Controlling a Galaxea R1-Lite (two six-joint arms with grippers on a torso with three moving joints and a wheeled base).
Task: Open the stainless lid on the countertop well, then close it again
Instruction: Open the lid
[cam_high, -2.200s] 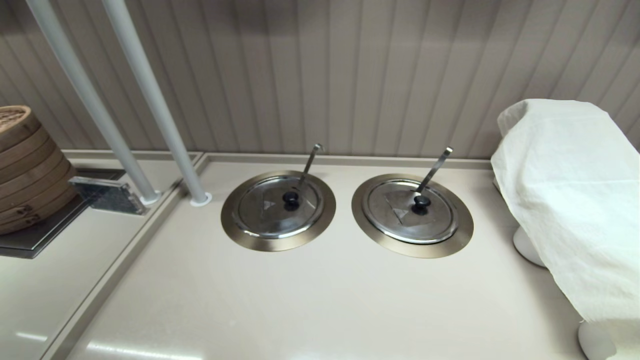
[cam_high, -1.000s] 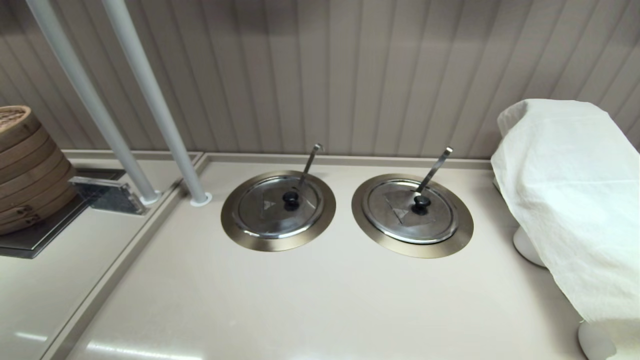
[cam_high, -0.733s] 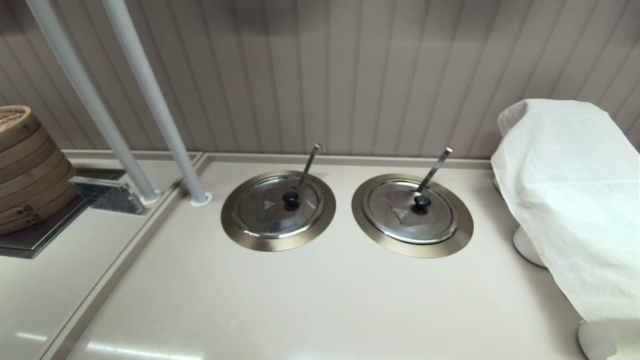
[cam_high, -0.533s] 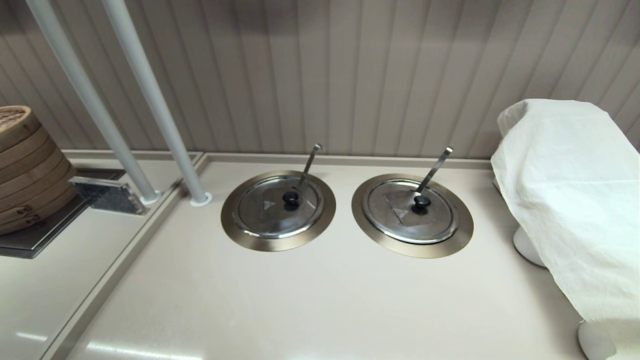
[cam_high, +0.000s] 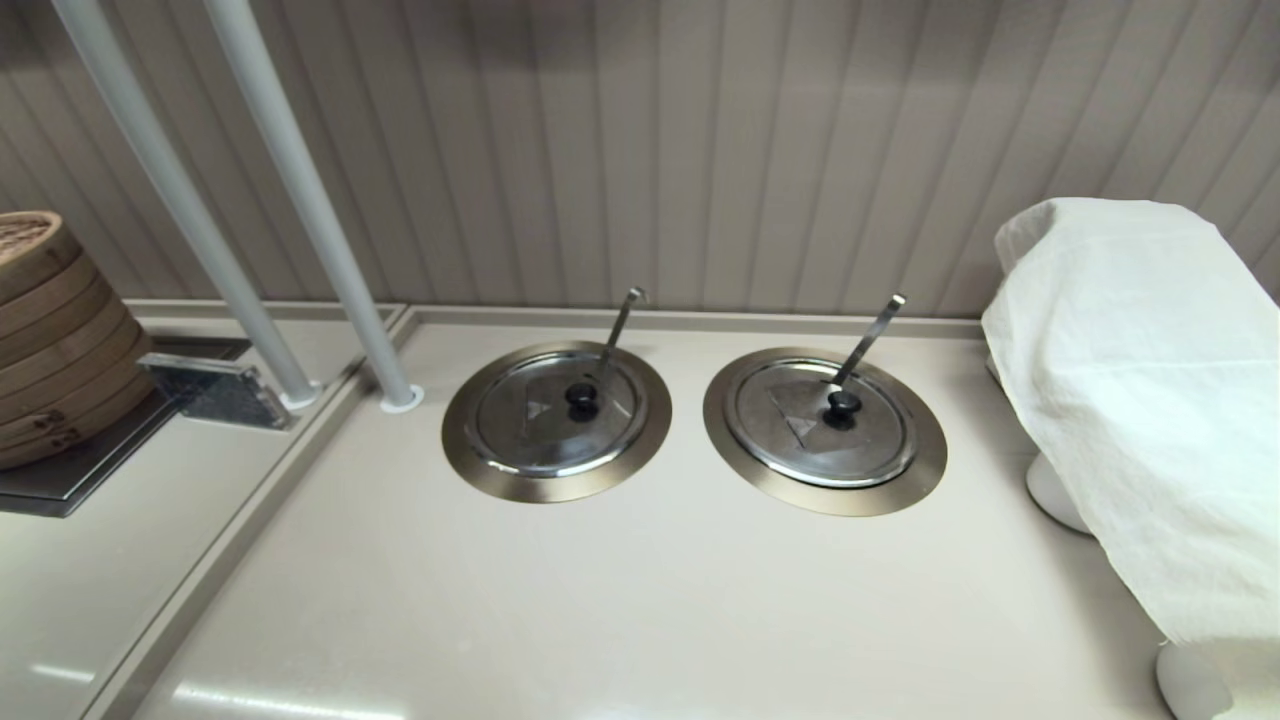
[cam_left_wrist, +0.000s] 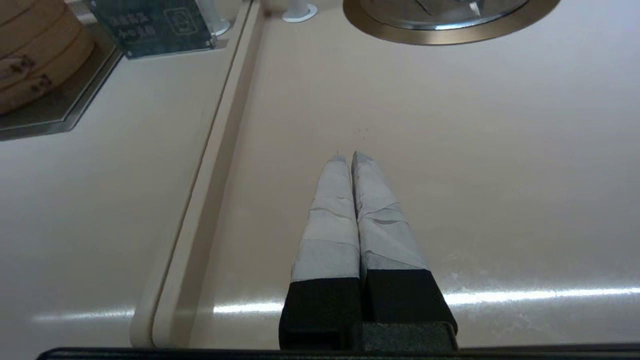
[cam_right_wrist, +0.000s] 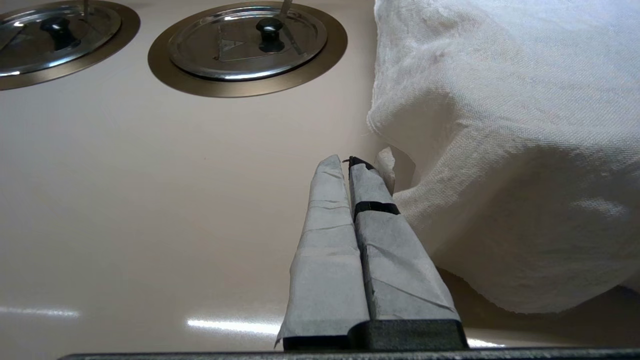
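Although the job is to lift the stainless lid (cam_high: 556, 412) and set it back, you have not yet started: it sits flat and fully seated in the countertop well (cam_high: 470, 455), the left of the two rings in the head view, with its black knob (cam_high: 581, 397) untouched and the hook-tipped ladle handle (cam_high: 620, 330) leaning out of its notch toward the wall. Neither arm shows in the head view, so both are well short of the lids. Your left gripper (cam_left_wrist: 347, 156) hangs over bare counter with its taped fingers pressed together and nothing between them; only the near edge of the well's flange appears ahead of it. Your right gripper (cam_right_wrist: 345, 161) is likewise closed on nothing, low over the counter just beside the white cloth (cam_right_wrist: 500, 125), with the twin lid (cam_right_wrist: 247, 42) farther ahead. Everything remains to be done: you need to reach the knob, part the fingers, grip, raise the lid clear of the handle, then lower it back into the ring. The left arm looks the nearer one for that.
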